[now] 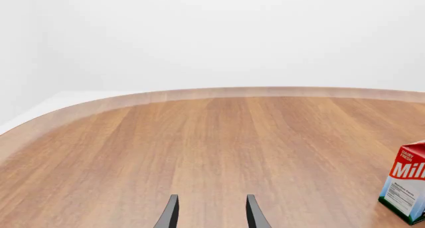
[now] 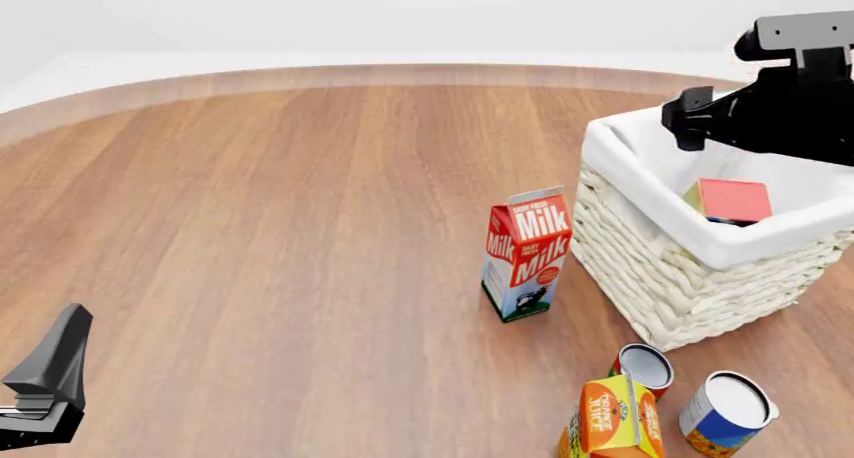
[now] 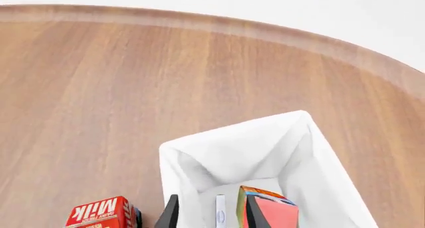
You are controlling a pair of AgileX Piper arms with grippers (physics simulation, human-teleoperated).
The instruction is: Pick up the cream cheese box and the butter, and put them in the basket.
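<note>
The white wicker basket with its cloth liner stands at the right; it also shows in the right wrist view. The red-orange butter lies inside it, also seen in the right wrist view. A thin white box with a pale blue mark, the cream cheese box, stands on edge next to the butter; it is hidden in the front view. My right gripper hangs open and empty above the basket's inside. My left gripper is open and empty, low over bare table at the front left.
A red-white milk carton stands upright just left of the basket and shows in the left wrist view. An orange juice carton and two cans stand in front of the basket. The table's curved far edge runs across the back.
</note>
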